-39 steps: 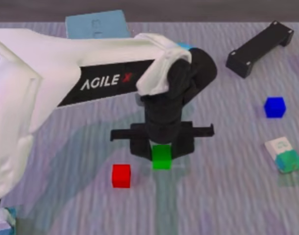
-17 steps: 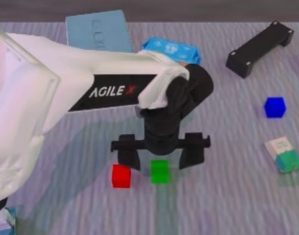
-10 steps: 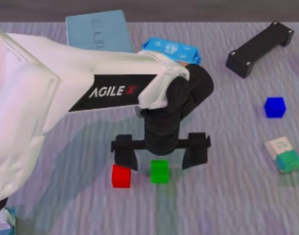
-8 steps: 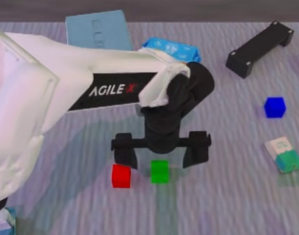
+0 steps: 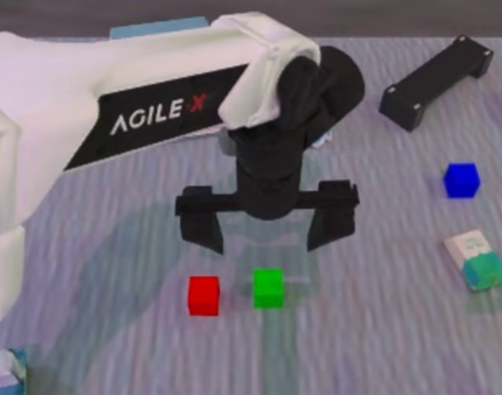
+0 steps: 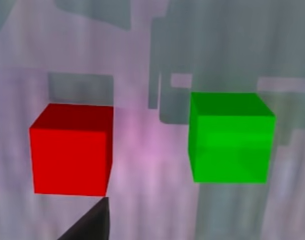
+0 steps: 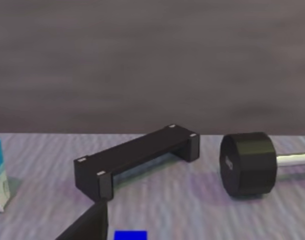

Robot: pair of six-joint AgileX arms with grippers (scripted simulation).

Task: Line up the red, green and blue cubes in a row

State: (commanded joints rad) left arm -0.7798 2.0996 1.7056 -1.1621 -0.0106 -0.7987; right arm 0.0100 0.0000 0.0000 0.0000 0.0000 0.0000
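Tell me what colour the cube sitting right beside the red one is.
Bright green: the green cube shows best in the left wrist view, beside the red cube.

black bracket (image 5: 436, 81) top right | white-teal packet (image 5: 478, 260) right edge | dumbbell, probably (image 7: 248, 163), beside bracket

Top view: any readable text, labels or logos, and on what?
"AGILE X": white letters with a red X, on the dark panel of the left arm.
White-and-teal packet at the table's right: a small mark on its white end, too blurred to read.
Red cube, green cube, blue cube and black bar: no text.
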